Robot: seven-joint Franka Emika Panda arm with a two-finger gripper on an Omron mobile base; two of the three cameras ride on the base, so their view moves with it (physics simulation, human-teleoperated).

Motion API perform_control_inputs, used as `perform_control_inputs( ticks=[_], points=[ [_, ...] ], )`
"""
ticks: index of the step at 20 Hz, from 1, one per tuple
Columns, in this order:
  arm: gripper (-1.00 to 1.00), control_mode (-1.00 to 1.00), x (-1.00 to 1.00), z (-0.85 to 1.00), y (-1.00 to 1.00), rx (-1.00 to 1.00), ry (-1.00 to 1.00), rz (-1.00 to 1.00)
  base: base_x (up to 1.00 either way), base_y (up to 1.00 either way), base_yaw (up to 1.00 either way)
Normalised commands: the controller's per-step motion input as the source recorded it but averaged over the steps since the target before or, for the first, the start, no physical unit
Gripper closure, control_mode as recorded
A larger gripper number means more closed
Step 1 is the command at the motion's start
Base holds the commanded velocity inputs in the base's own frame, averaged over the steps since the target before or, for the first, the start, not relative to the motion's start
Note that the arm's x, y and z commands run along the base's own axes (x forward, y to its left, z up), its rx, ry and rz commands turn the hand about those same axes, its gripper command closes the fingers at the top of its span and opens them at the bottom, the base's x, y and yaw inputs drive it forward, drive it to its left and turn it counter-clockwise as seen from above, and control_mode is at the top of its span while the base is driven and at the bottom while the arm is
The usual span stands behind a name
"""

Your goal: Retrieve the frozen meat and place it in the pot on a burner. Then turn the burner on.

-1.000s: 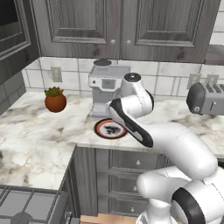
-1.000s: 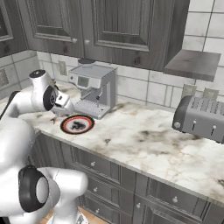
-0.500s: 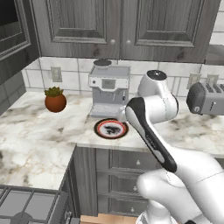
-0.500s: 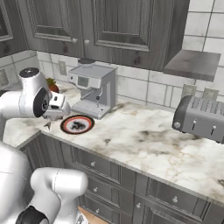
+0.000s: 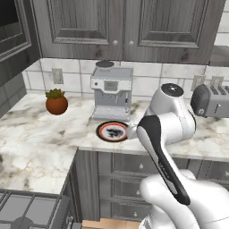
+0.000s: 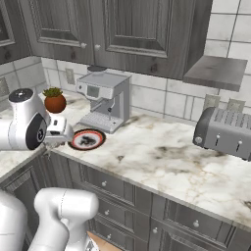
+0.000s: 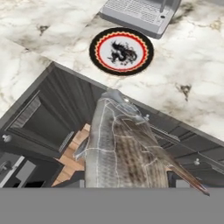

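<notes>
— Where does your claw (image 7: pixel 131 186) sit?

— You see it over the counter's (image 5: pixel 40 134) front edge, with the fish (image 7: pixel 118 148) reaching out ahead of it, above the drawers (image 7: pixel 52 118).

— And beyond the fish?

— You find the plate (image 7: pixel 121 51) lying on the counter just past its far tip, and the coffee machine (image 7: pixel 140 13) right behind that plate, against the wall.

— To the sides?

— From the base cameras you see the potted plant (image 5: pixel 56 102) well off to the claw's left on the counter, and the toaster (image 6: pixel 225 132) well off to its right, under the wall shelf.
</notes>
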Motion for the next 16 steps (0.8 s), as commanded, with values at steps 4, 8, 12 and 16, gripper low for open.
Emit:
perform_control_inputs(
  ticks=[4,8,12,16],
  points=[
    [1.0,-1.0,0.0,0.0,0.0,0.0,0.0,0.0,0.0,0.0,0.0],
    [1.0,-1.0,0.0,0.0,0.0,0.0,0.0,0.0,0.0,0.0,0.0],
    [1.0,-1.0,0.0,0.0,0.0,0.0,0.0,0.0,0.0,0.0,0.0],
    [1.0,1.0,-0.01,0.0,0.0,0.0,0.0,0.0,-0.14,0.0,0.07]
  ],
)
